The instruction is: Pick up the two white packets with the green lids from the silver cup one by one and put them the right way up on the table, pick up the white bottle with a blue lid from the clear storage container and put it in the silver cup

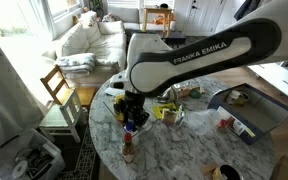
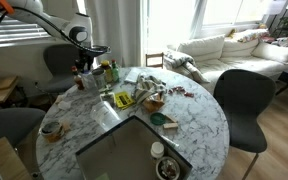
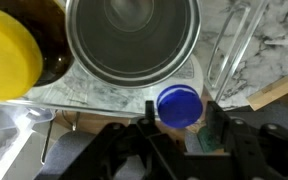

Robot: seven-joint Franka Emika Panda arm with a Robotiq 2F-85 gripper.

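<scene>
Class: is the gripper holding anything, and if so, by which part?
Cannot tell for certain: the gripper has its jaws either side of the blue-lidded bottle, near the lid, but contact does not show.

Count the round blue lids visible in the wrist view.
1. The round blue lid sits between the fingers of the black claw, just below the silver metal cup in the picture; others may hide under the claw.

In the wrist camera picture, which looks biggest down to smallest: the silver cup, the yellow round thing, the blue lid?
1. silver cup
2. yellow round thing, cut off by the picture's edge, so its place is unsure
3. blue lid, clearly the smallest
</scene>
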